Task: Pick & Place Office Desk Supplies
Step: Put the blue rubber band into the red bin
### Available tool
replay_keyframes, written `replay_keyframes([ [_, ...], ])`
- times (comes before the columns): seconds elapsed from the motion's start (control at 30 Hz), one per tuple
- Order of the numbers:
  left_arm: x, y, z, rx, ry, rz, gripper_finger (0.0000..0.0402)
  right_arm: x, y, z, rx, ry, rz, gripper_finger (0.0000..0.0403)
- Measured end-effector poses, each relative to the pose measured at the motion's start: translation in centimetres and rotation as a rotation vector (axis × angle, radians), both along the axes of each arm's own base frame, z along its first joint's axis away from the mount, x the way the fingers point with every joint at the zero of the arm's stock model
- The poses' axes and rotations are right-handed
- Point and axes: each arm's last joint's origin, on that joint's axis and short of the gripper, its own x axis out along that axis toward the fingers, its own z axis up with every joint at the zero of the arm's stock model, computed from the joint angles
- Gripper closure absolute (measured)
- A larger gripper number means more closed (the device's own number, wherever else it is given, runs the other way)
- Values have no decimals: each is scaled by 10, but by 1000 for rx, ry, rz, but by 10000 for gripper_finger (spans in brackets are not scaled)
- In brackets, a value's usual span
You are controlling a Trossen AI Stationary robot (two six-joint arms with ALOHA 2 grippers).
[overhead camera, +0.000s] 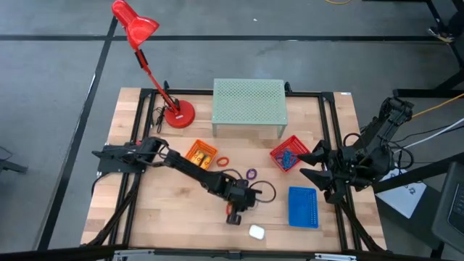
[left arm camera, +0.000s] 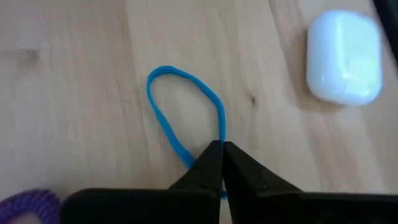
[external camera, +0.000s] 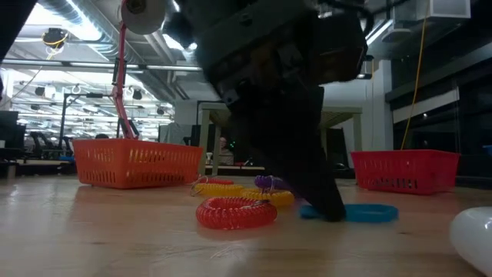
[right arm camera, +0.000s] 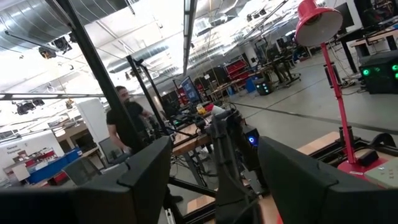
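From above, we see the left gripper (overhead camera: 233, 215) low at centre frame, the right gripper (overhead camera: 313, 164) waiting spread wide at right. At table level, a red coil (external camera: 236, 212) lies in front. The left wrist view alone shows fingertips (left arm camera: 211, 163) pinched shut on a blue loop (left arm camera: 184, 112), its long axis running toward the frame's upper left.

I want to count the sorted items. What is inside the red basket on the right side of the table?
The red basket holds blue loops, seen from above. Their number is unclear, and anything under them is hidden.
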Motion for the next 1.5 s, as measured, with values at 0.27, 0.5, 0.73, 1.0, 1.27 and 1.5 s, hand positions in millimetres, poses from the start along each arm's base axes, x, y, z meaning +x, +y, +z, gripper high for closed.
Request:
replay_keyframes([
  [0.27, 23, 27, 13, -283, -76, 47, 399, -2, -3, 6, -13, -35, -23, 160],
  [0.5, 39, 66, 93, -566, -405, 86, 399, -10, -8, 24, -158, -220, 17, 160],
  [0.73, 36, 118, 146, -497, -648, 194, 399, -13, -12, 26, -178, -219, -5, 160],
  [1.0, 39, 190, 146, -407, -712, 329, 399, -13, -12, 26, -176, -218, -3, 160],
  [1.27, 45, 210, 154, -330, -709, 272, 399, -13, -12, 26, -166, -219, 1, 160],
  [1.5, 83, 195, 145, -242, -570, 204, 399, -12, -13, 25, -144, -197, -19, 160],
])
